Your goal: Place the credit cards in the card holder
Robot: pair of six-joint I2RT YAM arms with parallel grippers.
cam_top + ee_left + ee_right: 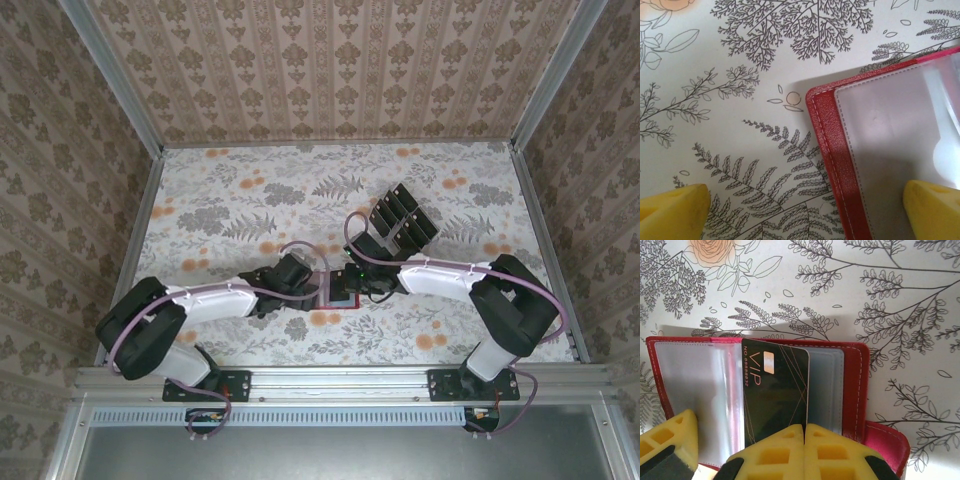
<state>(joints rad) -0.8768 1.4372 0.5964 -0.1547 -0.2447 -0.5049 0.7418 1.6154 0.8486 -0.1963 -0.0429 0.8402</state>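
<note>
Floral print covers the bench (250, 200), boxed in by patterned wallpaper walls. Near the front middle the card holder (340, 292) lies opened flat: a red, stitched, leather-like cover with rounded corners and glossy clear plastic sleeves inside. The right gripper (804, 437) is pinched tight on the right long edge of one credit card (776, 390), black with thin gold lines and "VIP" lettering, its long axis running front to back. The left gripper (805, 210) stands wide, one yellow fingertip (672, 212) over the bench, the other over the plastic. More black credit cards (400, 222) lie fanned further back, to the right.
</note>
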